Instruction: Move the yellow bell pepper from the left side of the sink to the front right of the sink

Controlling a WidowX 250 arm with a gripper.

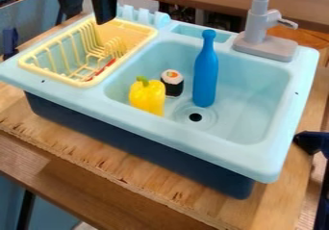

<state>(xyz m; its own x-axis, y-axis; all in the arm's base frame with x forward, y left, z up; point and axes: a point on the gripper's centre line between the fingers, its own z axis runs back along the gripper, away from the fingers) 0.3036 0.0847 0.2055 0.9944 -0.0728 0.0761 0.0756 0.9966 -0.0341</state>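
The black gripper is at the upper left, over the back of the yellow dish rack, its two fingers apart with nothing between them. In the light blue sink, a blue bottle stands upright behind the drain. Left of it is a sushi roll with a dark wrap and white top. A yellow bell pepper with a green stem sits beside the roll, toward the basin's front left. Something red lies in the rack.
A grey faucet rises at the sink's back right corner. Small light blue upright posts stand along the back edge behind the rack. The sink unit rests on a wooden board. A dark object is at the right edge.
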